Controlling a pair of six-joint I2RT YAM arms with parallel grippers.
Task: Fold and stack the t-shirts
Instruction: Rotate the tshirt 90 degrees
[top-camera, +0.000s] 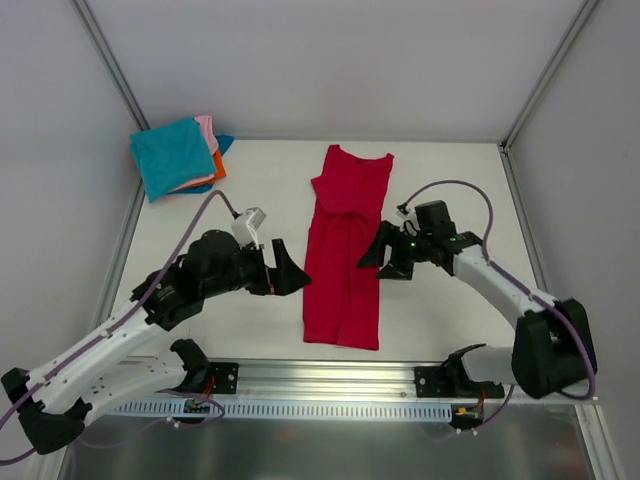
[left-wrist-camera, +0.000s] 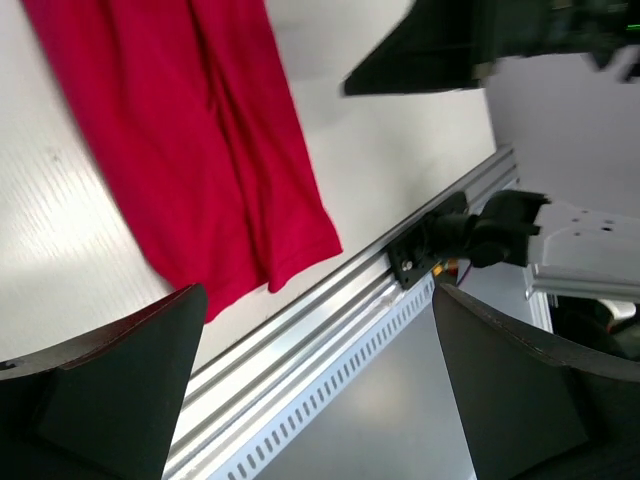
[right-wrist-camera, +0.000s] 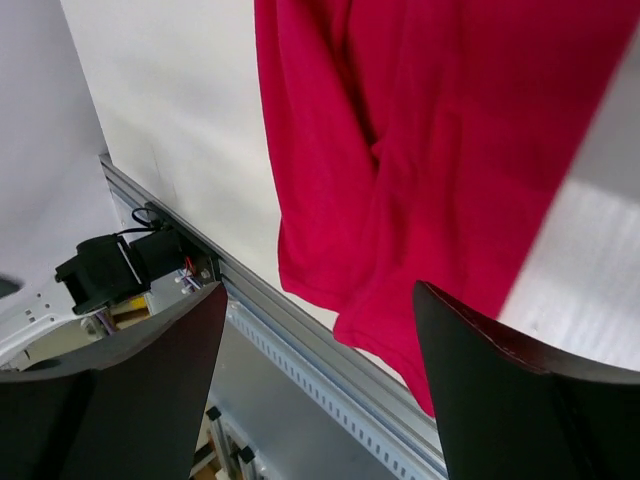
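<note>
A large red t-shirt (top-camera: 345, 250) lies lengthwise mid-table, its sides folded inward into a narrow strip, collar at the far end. Folded t-shirts (top-camera: 175, 158) are stacked at the far left corner, teal on top, with pink, orange and blue edges showing. My left gripper (top-camera: 287, 270) hovers just left of the red shirt, open and empty. My right gripper (top-camera: 383, 255) hangs by the shirt's right edge, also open and empty. In the left wrist view the red shirt (left-wrist-camera: 190, 130) lies beyond the open gripper (left-wrist-camera: 320, 390). In the right wrist view the shirt's hem (right-wrist-camera: 430, 130) lies beyond the spread gripper (right-wrist-camera: 315, 390).
An aluminium rail (top-camera: 330, 375) with a slotted strip runs along the table's near edge, carrying both arm bases. White walls with metal posts enclose the table at the back and both sides. The right arm's base (top-camera: 550, 345) stands at the near right.
</note>
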